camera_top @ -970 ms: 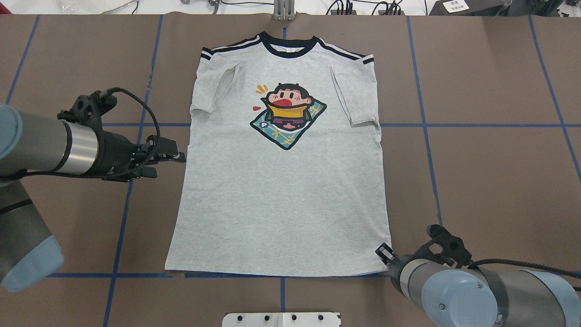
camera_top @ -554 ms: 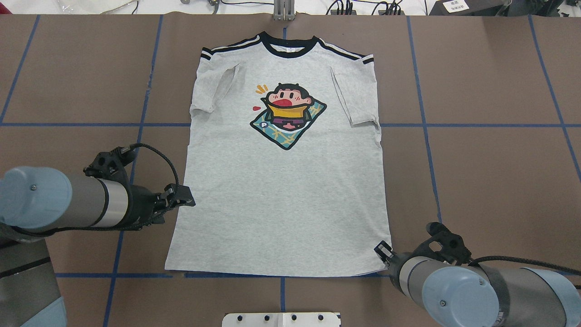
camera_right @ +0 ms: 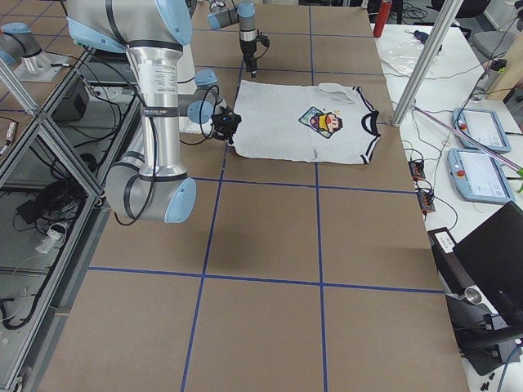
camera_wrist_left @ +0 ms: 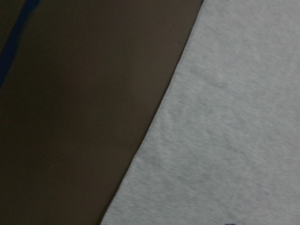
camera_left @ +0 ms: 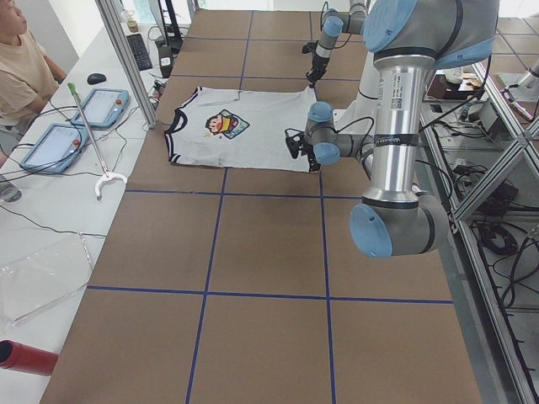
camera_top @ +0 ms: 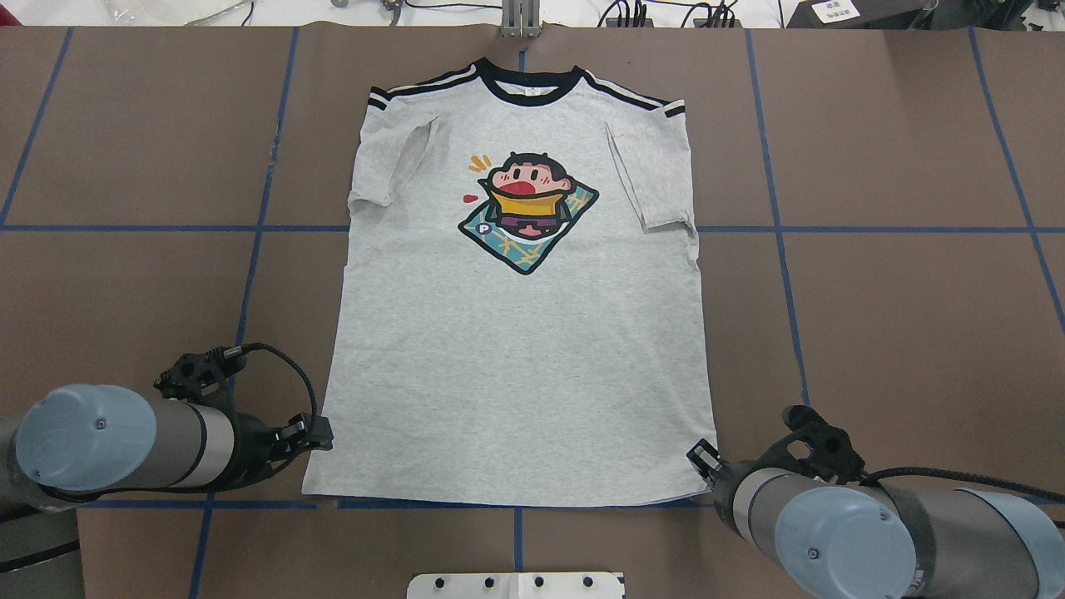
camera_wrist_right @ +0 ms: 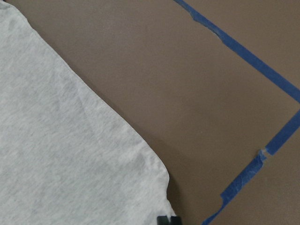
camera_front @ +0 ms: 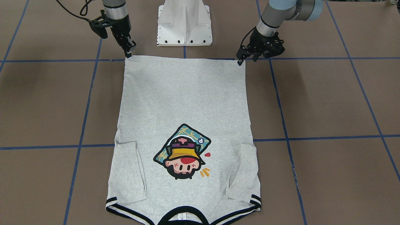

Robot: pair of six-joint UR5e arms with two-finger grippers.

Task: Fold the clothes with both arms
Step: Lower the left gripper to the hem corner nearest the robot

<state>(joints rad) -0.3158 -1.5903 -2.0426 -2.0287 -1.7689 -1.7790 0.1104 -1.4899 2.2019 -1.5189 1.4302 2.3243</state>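
Note:
The grey T-shirt (camera_top: 516, 358) lies flat and face up on the brown table, collar at the far side, both sleeves folded inward; it also shows in the front view (camera_front: 184, 100). My left gripper (camera_top: 320, 434) is low beside the hem's left corner and looks open and empty; in the front view (camera_front: 240, 60) it is at the hem's right corner. My right gripper (camera_top: 701, 457) sits at the hem's right corner, nearly shut, most likely pinching the cloth edge; in the front view (camera_front: 128, 51) it is at the left corner. The left wrist view shows the shirt's side edge (camera_wrist_left: 225, 131).
The white pedestal base (camera_front: 184, 25) stands just behind the hem, between the two arms. Blue tape lines (camera_top: 774, 229) cross the brown table cover. Cables and a clamp (camera_top: 520, 21) lie along the far edge. An operator's bench with tablets (camera_left: 101, 105) runs beyond it.
My left arm has swung back toward the robot along the shirt's left side, from mid-body height down to the hem corner. The right arm and the shirt have stayed put.

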